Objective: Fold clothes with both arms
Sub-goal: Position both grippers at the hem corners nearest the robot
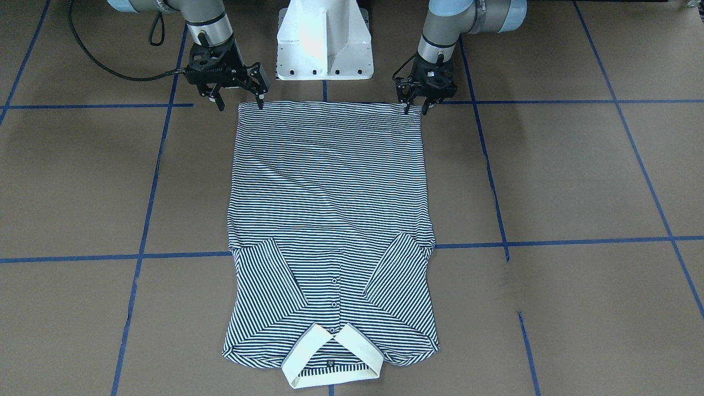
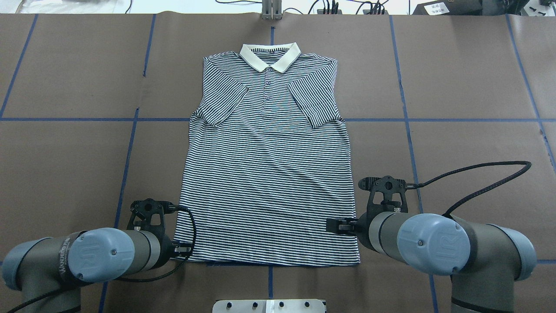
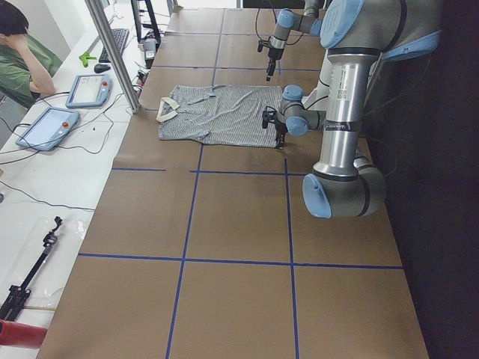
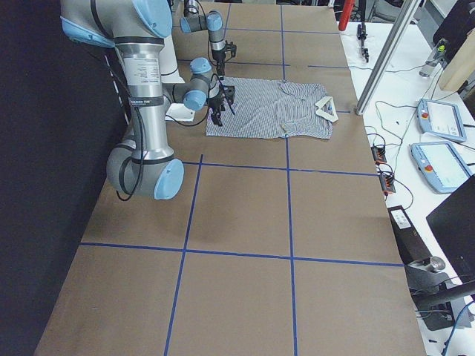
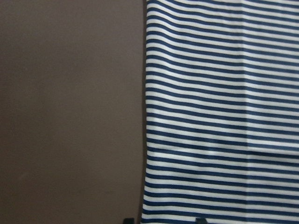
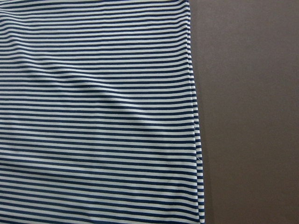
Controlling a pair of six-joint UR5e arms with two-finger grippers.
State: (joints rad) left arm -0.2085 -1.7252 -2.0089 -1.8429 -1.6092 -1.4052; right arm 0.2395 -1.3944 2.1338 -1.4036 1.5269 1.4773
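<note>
The clothes, one navy-and-white striped polo shirt (image 1: pixel 330 192), lie flat and face up with both sleeves folded in over the chest. The cream collar (image 1: pixel 330 357) points away from the robot. The hem lies next to the robot's base. My left gripper (image 1: pixel 415 109) hangs open just over the hem corner on its side. In the left wrist view its fingertips (image 5: pixel 128 220) straddle the shirt's side edge (image 5: pixel 145 116). My right gripper (image 1: pixel 240 104) stands wide open over the other hem corner, one finger above the fabric and one past its edge. Neither holds cloth.
Brown table paper with a grid of blue tape lines (image 1: pixel 148 220) surrounds the shirt. The white pedestal base (image 1: pixel 324 44) sits just behind the hem. A black cable (image 2: pixel 478 174) loops off the right arm. Pendants (image 3: pixel 49 127) are at the white bench.
</note>
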